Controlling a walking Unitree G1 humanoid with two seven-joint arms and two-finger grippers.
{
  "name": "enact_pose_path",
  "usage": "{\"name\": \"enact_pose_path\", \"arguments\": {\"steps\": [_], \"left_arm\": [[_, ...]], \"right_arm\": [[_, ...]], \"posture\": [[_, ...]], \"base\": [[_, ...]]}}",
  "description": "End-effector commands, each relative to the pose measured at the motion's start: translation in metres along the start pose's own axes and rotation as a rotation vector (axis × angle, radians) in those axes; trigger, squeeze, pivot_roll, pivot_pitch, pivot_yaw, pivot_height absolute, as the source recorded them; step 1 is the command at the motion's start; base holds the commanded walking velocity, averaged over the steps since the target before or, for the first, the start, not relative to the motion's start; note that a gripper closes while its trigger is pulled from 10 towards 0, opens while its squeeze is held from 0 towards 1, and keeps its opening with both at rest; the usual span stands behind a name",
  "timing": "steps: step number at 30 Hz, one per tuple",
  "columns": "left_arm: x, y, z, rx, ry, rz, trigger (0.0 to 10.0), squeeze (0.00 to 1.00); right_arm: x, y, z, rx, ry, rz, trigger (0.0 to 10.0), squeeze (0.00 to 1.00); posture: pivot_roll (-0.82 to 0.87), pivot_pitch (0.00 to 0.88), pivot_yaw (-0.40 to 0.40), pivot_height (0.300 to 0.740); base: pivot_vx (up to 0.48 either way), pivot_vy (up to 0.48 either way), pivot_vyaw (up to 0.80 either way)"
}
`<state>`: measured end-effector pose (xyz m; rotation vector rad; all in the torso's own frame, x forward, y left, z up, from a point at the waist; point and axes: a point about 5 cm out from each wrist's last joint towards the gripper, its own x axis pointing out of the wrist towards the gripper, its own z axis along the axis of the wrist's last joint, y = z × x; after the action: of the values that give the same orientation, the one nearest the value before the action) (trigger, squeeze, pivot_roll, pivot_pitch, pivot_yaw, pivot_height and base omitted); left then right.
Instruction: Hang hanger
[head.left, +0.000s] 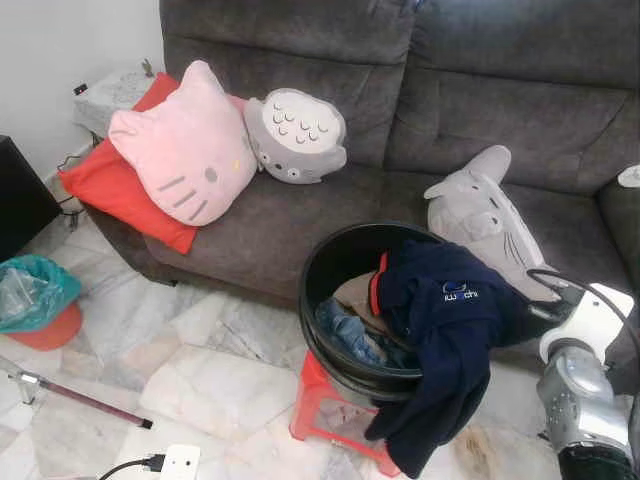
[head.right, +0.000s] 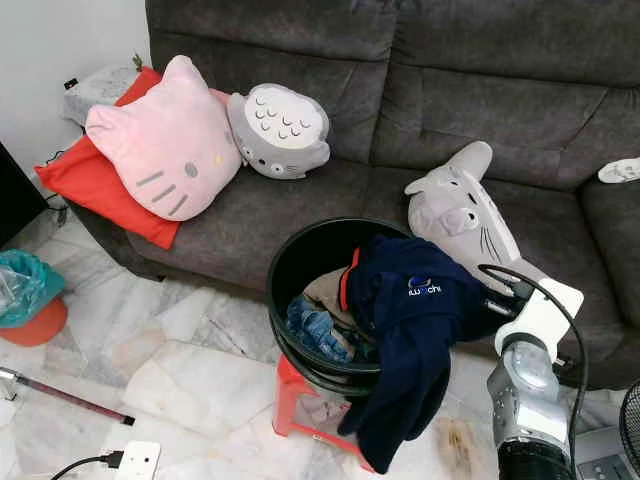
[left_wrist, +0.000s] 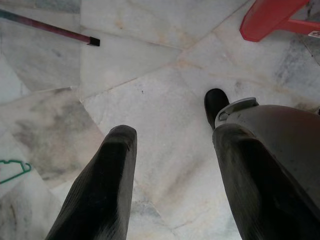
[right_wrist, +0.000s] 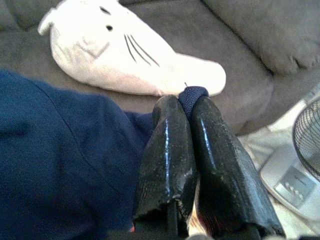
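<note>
A black bucket (head.left: 345, 300) of clothes stands on a red stool (head.left: 325, 405) on the marble floor (head.left: 190, 370), just in front of a grey sofa (head.left: 420, 110). A navy shirt (head.left: 440, 330) drapes over the bucket's right rim, and the right gripper (right_wrist: 186, 107), at the right of the bucket, is pinched tight on a fold of that shirt. A grey animal plush (head.left: 485, 215) lies on the sofa behind it; a pink cat cushion (head.left: 185, 150), a red cushion (head.left: 105, 185) and a grey round plush (head.left: 295, 135) sit far left. The left gripper (left_wrist: 170, 150) hangs over the floor, fingers spread apart. A green hanger (left_wrist: 12, 170) lies on the floor beside it.
</note>
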<state>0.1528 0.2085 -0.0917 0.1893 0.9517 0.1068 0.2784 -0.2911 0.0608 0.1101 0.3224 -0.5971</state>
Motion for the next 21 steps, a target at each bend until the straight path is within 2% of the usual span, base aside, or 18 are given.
{"name": "enact_pose_path", "arguments": {"steps": [1, 2, 5, 6, 21], "left_arm": [[-0.001, 0.000, -0.006, 0.017, 0.019, -0.006, 10.0, 0.00], [-0.001, 0.000, -0.006, 0.016, 0.018, -0.008, 10.0, 0.00], [-0.001, 0.000, -0.006, 0.015, 0.017, -0.008, 10.0, 0.00], [-0.001, 0.000, -0.006, 0.014, 0.017, -0.008, 10.0, 0.00], [-0.001, 0.000, -0.006, 0.013, 0.016, -0.008, 10.0, 0.00]], "right_arm": [[-0.002, -0.002, -0.012, -0.016, 0.045, -0.019, 10.0, 0.00], [-0.004, -0.003, -0.019, -0.014, 0.071, -0.030, 10.0, 0.00], [-0.004, -0.003, -0.022, -0.005, 0.078, -0.030, 10.0, 0.00], [-0.004, -0.002, -0.023, 0.002, 0.077, -0.026, 10.0, 1.00], [-0.010, 0.007, -0.026, 0.019, 0.057, -0.022, 10.0, 1.00]], "posture": [[-0.07, 0.071, 0.012, 0.740], [-0.07, 0.069, 0.012, 0.740], [-0.07, 0.070, 0.012, 0.740], [-0.07, 0.070, 0.012, 0.740], [-0.07, 0.068, 0.011, 0.740]], "base": [[0.000, 0.000, 0.00], [0.000, 0.000, 0.00], [0.000, 0.000, 0.00], [0.000, 0.000, 0.00], [0.000, 0.000, 0.00]]}}
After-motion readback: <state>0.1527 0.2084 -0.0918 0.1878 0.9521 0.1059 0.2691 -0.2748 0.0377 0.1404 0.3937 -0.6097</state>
